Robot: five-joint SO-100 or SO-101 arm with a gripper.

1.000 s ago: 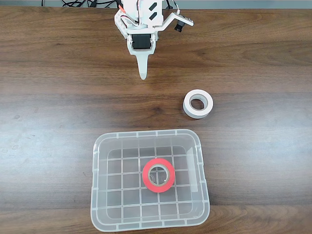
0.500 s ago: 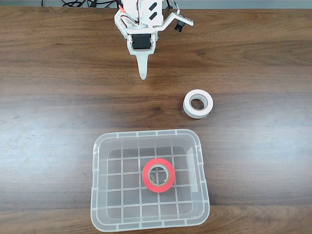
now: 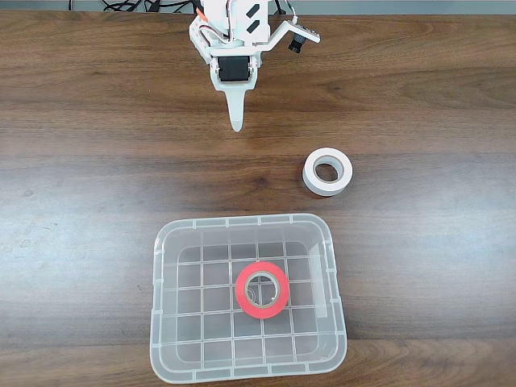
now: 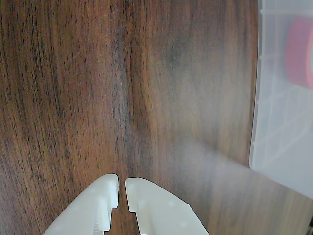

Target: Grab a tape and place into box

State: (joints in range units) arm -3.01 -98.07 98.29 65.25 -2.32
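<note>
The dark brown wood-grain counter ran across the whole fixed view, its boards laid in long horizontal bands, with a thin strip of grey and some black cables along the far edge. The small bright red ring of tape with a grey inner core lay flat on the grid-patterned floor of the large clear plastic rectangular box with rounded corners, a little right of the box's middle. The box sat on the near part of the counter. A white roll of tape lay flat on the bare wood, just beyond the box's far right corner and apart from it.

The white two-finger gripper hung at the far side of the counter, well apart from both rolls and the box, its tip pointing toward the near edge. In the wrist view the gripper had its fingers nearly together with a narrow slit between them, holding nothing, over bare wood, with the box's wall and the blurred red tape at the right.
</note>
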